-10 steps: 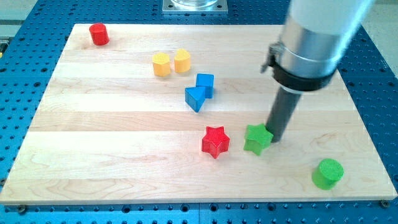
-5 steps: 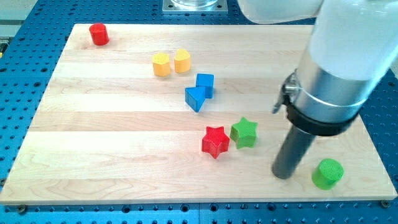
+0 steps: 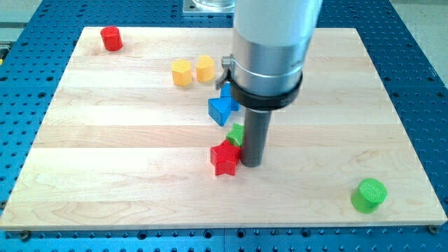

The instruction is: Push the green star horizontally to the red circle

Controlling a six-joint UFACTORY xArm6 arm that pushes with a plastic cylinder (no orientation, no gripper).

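Note:
The green star (image 3: 236,134) sits near the middle of the board, mostly hidden behind my rod. It touches the red star (image 3: 225,158), which lies just below and to its left. My tip (image 3: 251,164) rests on the board right beside the red star's right side and just below the green star. The red circle (image 3: 110,38) stands far off at the view's top left corner of the board.
A blue triangle (image 3: 220,110) and a blue cube (image 3: 226,91), partly hidden by the arm, lie just above the green star. Two yellow blocks (image 3: 182,72) (image 3: 205,68) sit further up left. A green cylinder (image 3: 368,194) stands at the bottom right.
My tip swung from the bottom right to the left, against the stars. The green star moved left and up. The red star shifted left and slightly up.

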